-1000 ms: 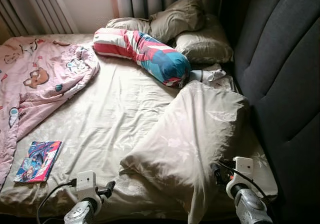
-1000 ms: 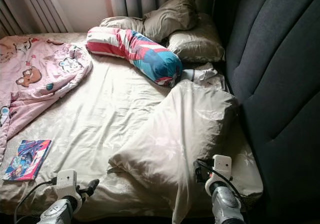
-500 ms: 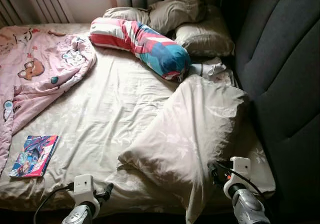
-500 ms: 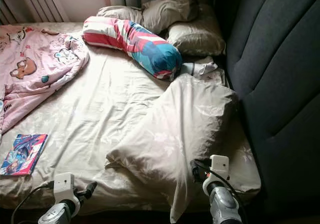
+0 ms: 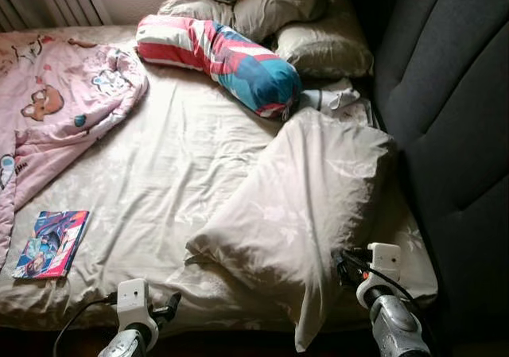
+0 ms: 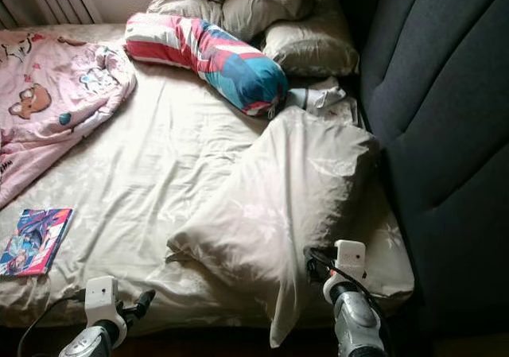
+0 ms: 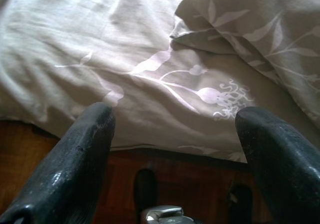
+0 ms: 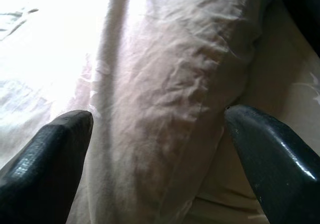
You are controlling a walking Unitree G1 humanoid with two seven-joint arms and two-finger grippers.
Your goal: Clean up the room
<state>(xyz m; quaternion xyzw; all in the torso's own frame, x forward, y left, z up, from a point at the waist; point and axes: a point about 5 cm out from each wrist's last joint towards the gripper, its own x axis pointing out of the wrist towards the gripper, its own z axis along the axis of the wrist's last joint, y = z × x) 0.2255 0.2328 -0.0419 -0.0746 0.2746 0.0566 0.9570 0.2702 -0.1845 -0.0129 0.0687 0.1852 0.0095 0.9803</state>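
My right end effector [image 8: 165, 149] is spread wide, grasping nothing, at the near end of the big beige pillow [image 5: 306, 206]. The left end effector [image 7: 175, 134] (also released) hovers over the bed [image 5: 183, 158] edge. Farther out lie a comic book [image 5: 49, 243], pink blanket [image 5: 56, 110], striped bolster [image 5: 223, 59] and dark headboard [image 5: 453, 110].

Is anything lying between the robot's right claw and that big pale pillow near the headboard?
Nothing visible does. The right gripper hovers with jaws open right at the near end of the big pillow, and the wrist view shows pillow fabric directly between the fingers.
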